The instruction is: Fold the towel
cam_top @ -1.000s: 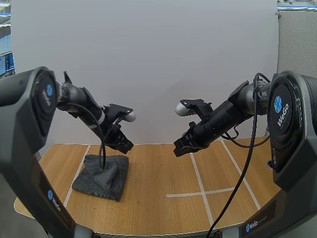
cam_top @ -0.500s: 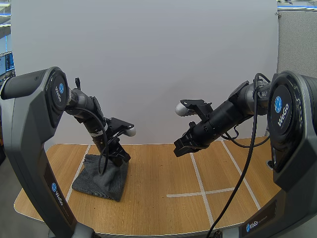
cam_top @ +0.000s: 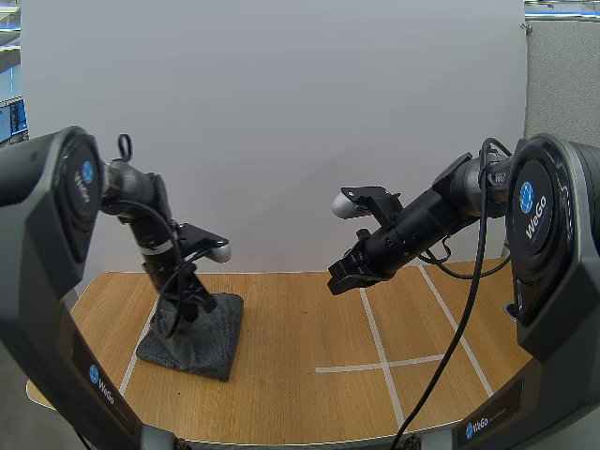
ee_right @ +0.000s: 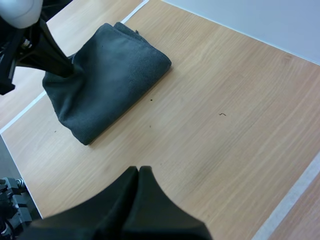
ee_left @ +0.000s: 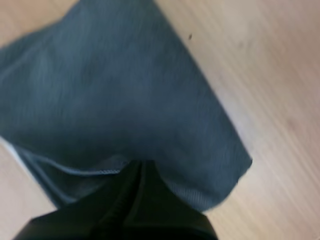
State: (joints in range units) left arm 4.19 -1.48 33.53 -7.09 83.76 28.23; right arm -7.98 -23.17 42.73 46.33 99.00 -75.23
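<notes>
Tabletop (cam_top: 309,323) towel (cam_top: 211,336) in left claw (cam_top: 180,314)

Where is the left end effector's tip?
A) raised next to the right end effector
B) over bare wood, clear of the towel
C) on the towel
C: the left end effector, shut, has its tip on the towel; the right end effector hangs over bare table.

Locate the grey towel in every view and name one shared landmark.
High view: towel at the left of the table, under the left gripper.
Left wrist view: towel right at the left gripper's tips.
Right wrist view: towel beyond the right gripper.
Shared landmark: the left gripper at the towel's edge.
</notes>
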